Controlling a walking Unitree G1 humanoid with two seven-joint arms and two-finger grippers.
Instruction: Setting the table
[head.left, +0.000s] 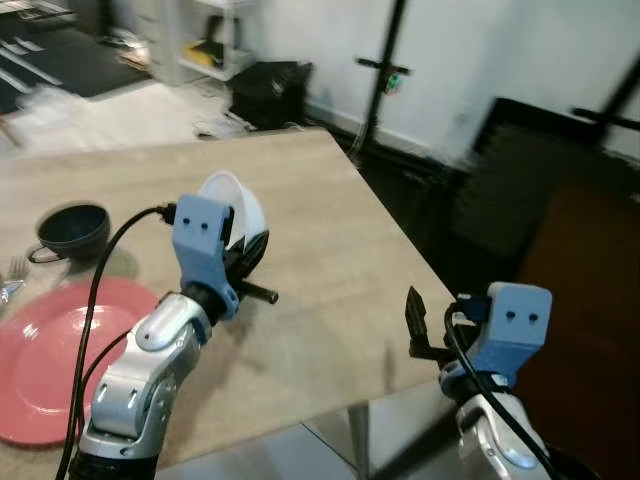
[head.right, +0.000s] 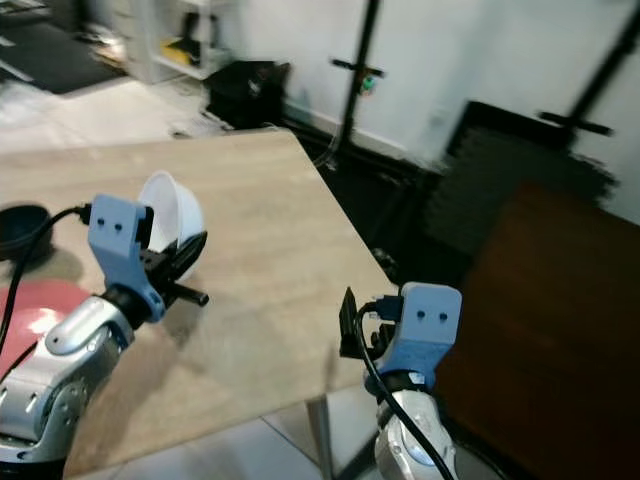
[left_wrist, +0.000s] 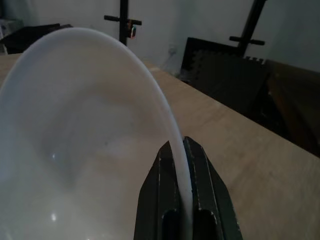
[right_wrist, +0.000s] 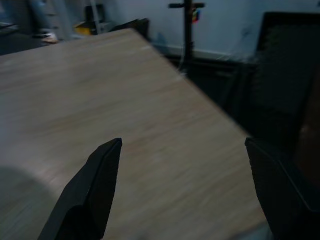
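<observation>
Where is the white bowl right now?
The white bowl is held by its rim in the left gripper, above the wooden table, right of the pink plate and dark cup.

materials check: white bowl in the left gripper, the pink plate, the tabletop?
White bowl: thin, smooth, glossy wall with small highlights; looks like plastic or melamine, though glazed ceramic is possible. The left gripper pinches its rim. Pink plate: even matte pink with a soft sheen, probably plastic. Table: pale wood grain with a flat matte finish; solid wood or laminate cannot be told.
</observation>
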